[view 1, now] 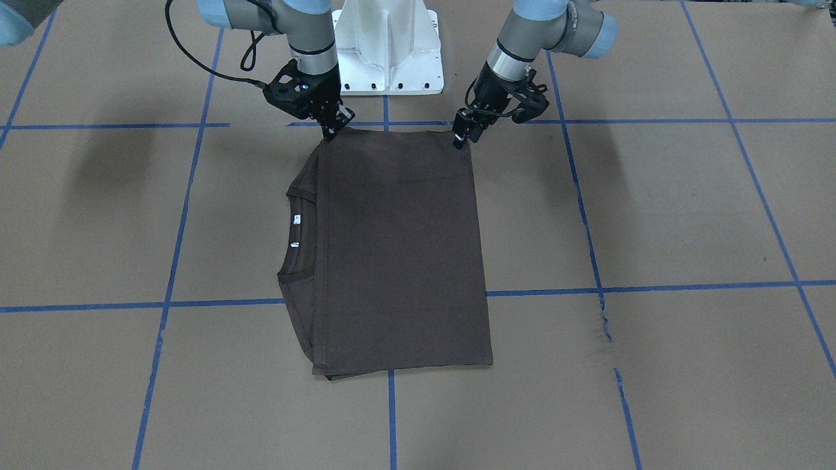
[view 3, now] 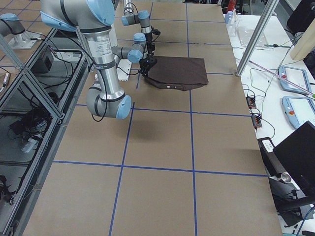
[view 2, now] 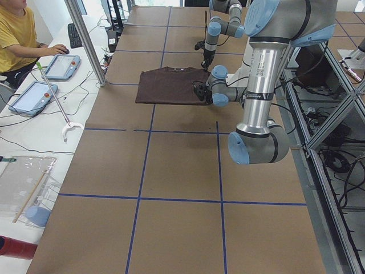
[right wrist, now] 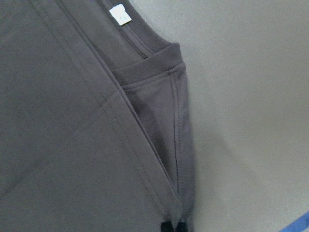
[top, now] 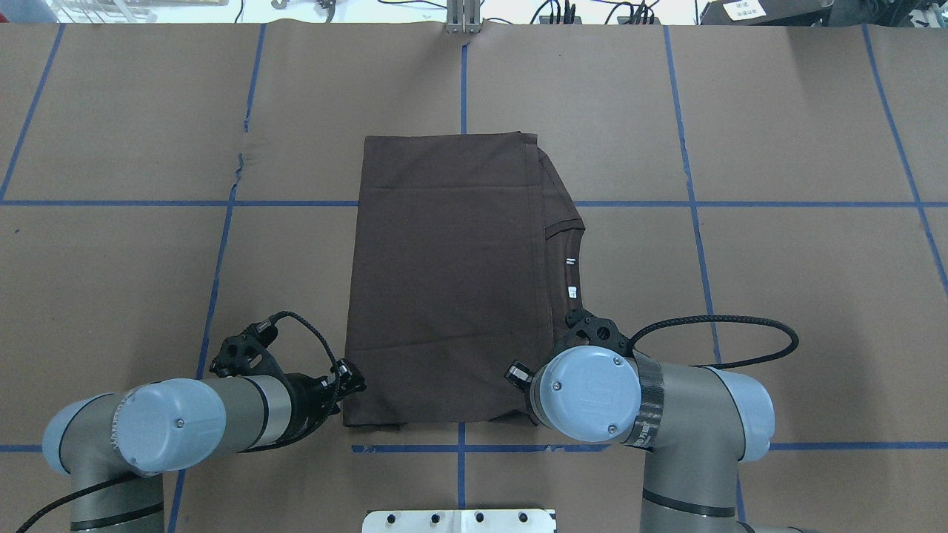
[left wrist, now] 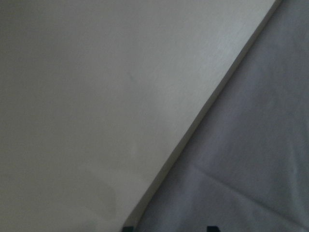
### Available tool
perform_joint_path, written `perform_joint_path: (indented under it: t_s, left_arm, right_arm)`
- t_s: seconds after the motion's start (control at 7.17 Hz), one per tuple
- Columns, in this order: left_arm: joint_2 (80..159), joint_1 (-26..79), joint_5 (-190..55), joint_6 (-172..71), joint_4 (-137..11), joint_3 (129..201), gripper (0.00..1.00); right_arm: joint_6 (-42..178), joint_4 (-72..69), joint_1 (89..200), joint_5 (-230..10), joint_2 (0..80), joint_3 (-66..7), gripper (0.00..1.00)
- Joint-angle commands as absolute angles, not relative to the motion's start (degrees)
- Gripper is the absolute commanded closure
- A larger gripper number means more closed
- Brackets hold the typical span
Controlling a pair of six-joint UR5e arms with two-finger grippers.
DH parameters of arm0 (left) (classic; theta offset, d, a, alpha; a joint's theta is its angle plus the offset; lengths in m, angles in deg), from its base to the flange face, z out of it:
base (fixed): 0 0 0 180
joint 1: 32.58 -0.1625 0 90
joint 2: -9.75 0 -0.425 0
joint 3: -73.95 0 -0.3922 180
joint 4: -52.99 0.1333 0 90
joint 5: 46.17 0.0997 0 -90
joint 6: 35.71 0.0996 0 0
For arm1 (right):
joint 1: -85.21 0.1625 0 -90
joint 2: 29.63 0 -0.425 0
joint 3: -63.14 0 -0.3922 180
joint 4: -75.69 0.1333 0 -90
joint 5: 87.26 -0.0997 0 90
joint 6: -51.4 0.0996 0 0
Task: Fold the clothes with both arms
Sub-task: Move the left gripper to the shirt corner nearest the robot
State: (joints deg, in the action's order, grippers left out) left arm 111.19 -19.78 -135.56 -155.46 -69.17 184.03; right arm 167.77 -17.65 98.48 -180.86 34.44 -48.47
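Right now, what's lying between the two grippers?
The edge of the T-shirt nearest the robot. The left gripper and right gripper sit at its two corners, with only brown fabric between them. This is clearest in the front-facing view.

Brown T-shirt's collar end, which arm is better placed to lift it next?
Right, probably. The right gripper sits at the near corner of the T-shirt on the collar side; the left gripper sits at the other near corner, across the fabric.
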Motion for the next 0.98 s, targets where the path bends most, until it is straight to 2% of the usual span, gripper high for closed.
perform_joint_path:
  t_s: [0.0, 0.42, 0.56, 0.7, 0.84]
  left_arm:
    - [111.4, -20.5, -135.3, -155.6, -67.3, 184.3, 0.46]
    - [111.3, -21.9, -135.3, -155.7, -67.3, 184.2, 0.56]
    - [111.4, -21.9, -135.3, -155.9, -67.2, 184.2, 0.69]
    - [111.4, -22.0, -135.3, -156.8, -67.3, 184.2, 0.95]
    - [111.5, -22.0, -135.3, -156.8, -67.3, 184.3, 1.0]
  right_arm:
    - [167.8, -17.7, 98.5, -180.9, 34.4, -48.5, 1.0]
    - [167.8, -17.7, 98.6, -181.2, 34.7, -48.9, 1.0]
    - [167.8, -17.7, 98.6, -181.3, 34.7, -48.9, 1.0]
    - [167.7, -17.7, 98.6, -181.3, 34.7, -48.9, 1.0]
    - [167.7, -17.7, 98.6, -181.3, 34.8, -48.9, 1.0]
